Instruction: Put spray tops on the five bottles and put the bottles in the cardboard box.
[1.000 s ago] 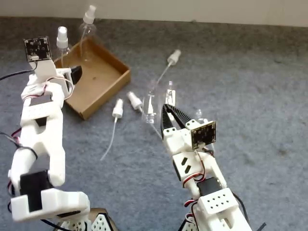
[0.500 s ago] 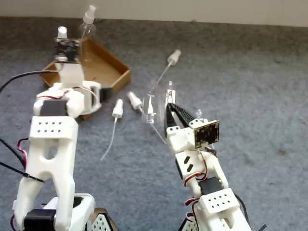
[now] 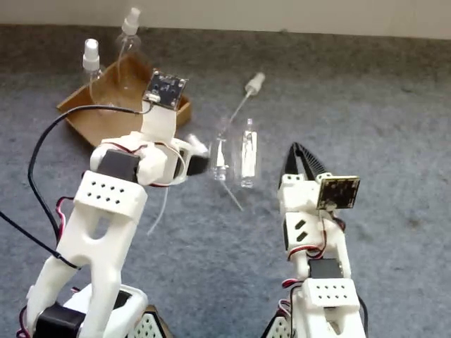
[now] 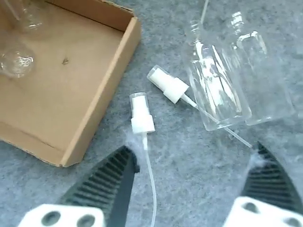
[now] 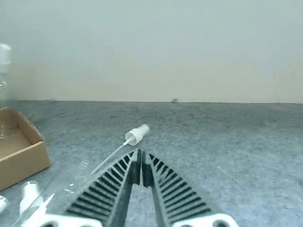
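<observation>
Noted: cardboard box [image 4: 71,94] matt brown card; bottles [image 4: 215,90] clear glossy plastic; spray tops [image 4: 142,120] smooth white plastic; table covering [image 3: 380,105] rough grey cloth.

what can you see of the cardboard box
The cardboard box is a shallow, open brown tray with low walls, flat on the grey carpet. A nearer bottle and a farther bottle, both clear with spray tops on, stand upright inside it. The left arm hides part of it in the high view.
</observation>
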